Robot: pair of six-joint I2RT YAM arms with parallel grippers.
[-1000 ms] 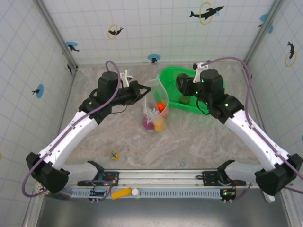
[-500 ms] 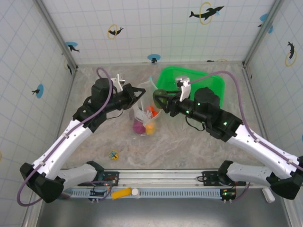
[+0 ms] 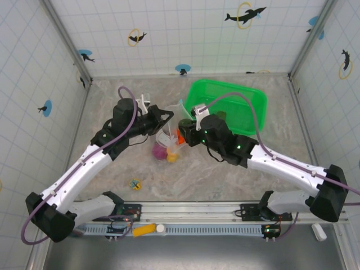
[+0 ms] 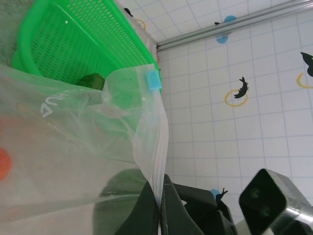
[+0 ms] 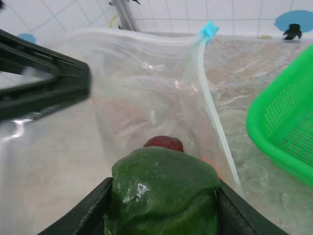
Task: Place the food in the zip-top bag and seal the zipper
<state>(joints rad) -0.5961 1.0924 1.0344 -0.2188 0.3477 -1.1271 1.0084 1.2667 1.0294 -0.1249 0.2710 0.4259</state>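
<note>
Partway through: the left gripper (image 3: 167, 115) is pinched tight on the edge of the zip-top bag (image 3: 169, 135), purple and yellow pieces (image 3: 160, 151) lie in its bottom, and the right gripper (image 3: 183, 128) – half-closed around a green piece (image 5: 164, 186) – is at its mouth, with the zipper (image 5: 213, 110) unsealed.

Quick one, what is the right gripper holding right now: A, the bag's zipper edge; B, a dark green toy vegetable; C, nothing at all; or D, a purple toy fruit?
B: in the right wrist view the right gripper is clamped on a dark green toy vegetable, just in front of the zip-top bag.
</note>
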